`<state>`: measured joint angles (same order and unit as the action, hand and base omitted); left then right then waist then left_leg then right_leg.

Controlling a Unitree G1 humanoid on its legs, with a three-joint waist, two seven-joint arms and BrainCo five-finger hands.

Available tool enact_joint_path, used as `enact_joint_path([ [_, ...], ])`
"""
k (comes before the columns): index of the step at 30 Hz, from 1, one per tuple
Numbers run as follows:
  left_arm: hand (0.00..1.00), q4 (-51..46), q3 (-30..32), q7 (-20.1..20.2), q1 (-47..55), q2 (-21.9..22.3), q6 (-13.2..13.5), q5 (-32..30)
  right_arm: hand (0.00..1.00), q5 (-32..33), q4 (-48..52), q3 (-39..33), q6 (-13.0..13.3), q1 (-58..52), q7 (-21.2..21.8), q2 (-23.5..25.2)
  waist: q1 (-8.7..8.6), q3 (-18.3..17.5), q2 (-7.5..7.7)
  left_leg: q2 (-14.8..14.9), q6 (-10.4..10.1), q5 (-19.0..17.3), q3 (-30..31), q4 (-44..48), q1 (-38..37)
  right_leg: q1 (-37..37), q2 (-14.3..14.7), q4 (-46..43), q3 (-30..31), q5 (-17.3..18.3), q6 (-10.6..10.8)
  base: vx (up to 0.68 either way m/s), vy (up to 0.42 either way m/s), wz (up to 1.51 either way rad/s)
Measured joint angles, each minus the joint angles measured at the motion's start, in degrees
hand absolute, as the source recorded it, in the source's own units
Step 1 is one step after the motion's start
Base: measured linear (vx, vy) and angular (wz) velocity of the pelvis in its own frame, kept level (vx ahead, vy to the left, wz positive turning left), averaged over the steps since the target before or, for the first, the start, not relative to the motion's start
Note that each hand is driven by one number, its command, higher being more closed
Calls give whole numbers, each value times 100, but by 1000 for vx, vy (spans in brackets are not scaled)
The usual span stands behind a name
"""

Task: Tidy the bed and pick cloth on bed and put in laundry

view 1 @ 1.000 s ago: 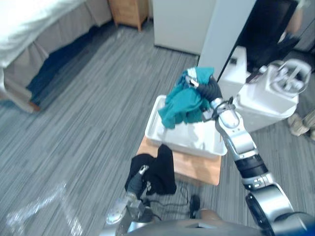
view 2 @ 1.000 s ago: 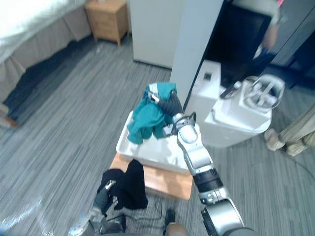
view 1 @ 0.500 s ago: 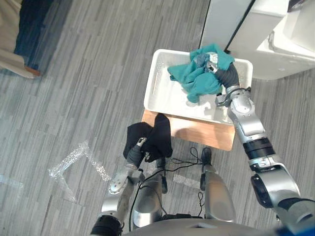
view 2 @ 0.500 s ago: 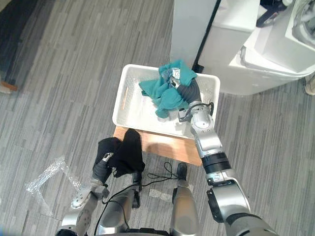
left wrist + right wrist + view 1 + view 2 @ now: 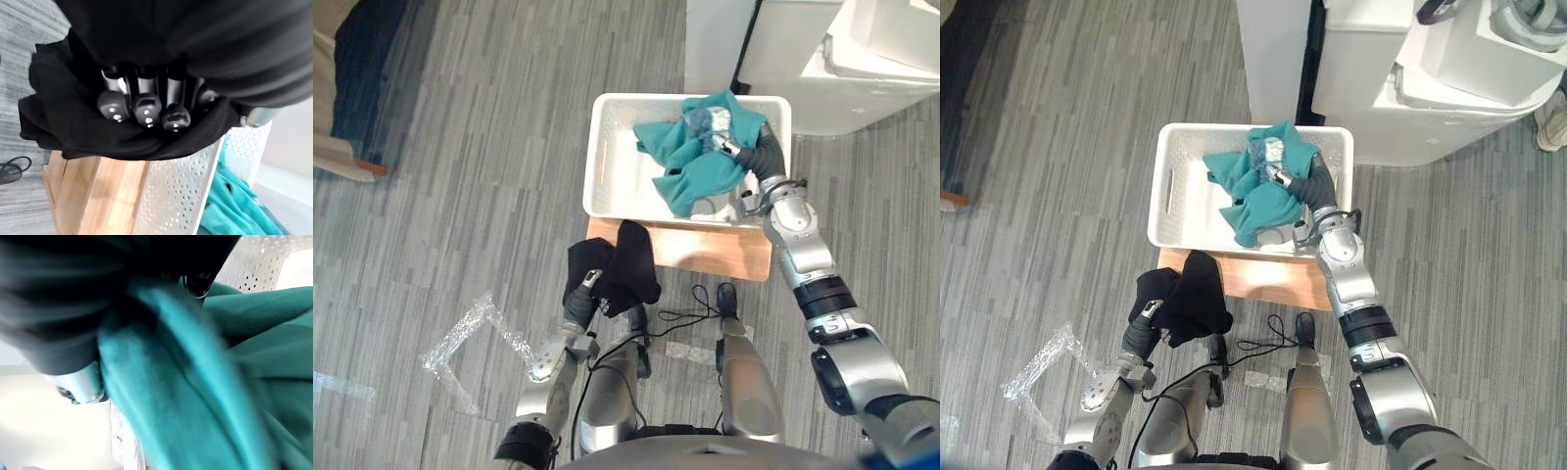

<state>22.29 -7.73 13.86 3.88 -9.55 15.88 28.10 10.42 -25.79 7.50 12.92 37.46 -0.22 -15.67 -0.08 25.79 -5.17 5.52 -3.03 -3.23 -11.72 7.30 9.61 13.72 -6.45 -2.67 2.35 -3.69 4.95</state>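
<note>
Teal cloth (image 5: 690, 166), bunched, held in the right hand (image 5: 736, 145) over the far right part of the white basket (image 5: 598, 157) in the left eye view. Its fingers (image 5: 713, 123) are wrapped in the folds and mostly hidden. Lower folds drop inside the basket walls; contact with the bottom not readable. The basket sits on a wooden worktop (image 5: 705, 257). Left hand (image 5: 581, 302) is low at the worktop's near left corner, with a black cloth (image 5: 625, 269) draped over it, hanging just beside the wood. Bed (image 5: 337, 157) cut off at the far left edge. Clear plastic (image 5: 460, 338) lies crumpled on the grey floor (image 5: 489, 147), near left. White units (image 5: 886, 59) cut off at far right.

Right eye view: same layout; teal cloth covers the middle of the basket.

Left wrist view: the left hand's fingers (image 5: 146, 105) curl tight into the black cloth, dark tips side by side; thumb hidden. Beyond them: worktop edge, perforated basket wall, a strip of teal.

Right wrist view: teal cloth very close, blurred. One dark fingertip (image 5: 196, 284) hooks over a fold. The other fingers are buried, but the grip is opening on the cloth. Basket wall behind.
</note>
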Motion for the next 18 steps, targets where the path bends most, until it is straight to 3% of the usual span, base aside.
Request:
enact_joint_path([
  [8,100,-19,-23,3,213,32,-169,-76,0,-669,389,203,-29,-714,5,130,42,-432,83,96,-59,-52,-89,-124,-369,-370,108,239,45,-43,-15,32,-13,-8],
  [12,100,-34,-42,-36,349,21,-320,-261,0,-972,694,275,-146,-1105,70,178,102,-872,268,143,-86,-70,-218,-235,-540,-468,164,327,145,-43,-16,39,-10,-15],
  [18,100,-82,-77,-74,640,30,-540,-320,0,-1627,851,216,-246,-1750,76,146,104,-1145,471,153,-108,-84,-326,-342,-798,-668,183,395,219,-45,-24,16,1,-8],
])
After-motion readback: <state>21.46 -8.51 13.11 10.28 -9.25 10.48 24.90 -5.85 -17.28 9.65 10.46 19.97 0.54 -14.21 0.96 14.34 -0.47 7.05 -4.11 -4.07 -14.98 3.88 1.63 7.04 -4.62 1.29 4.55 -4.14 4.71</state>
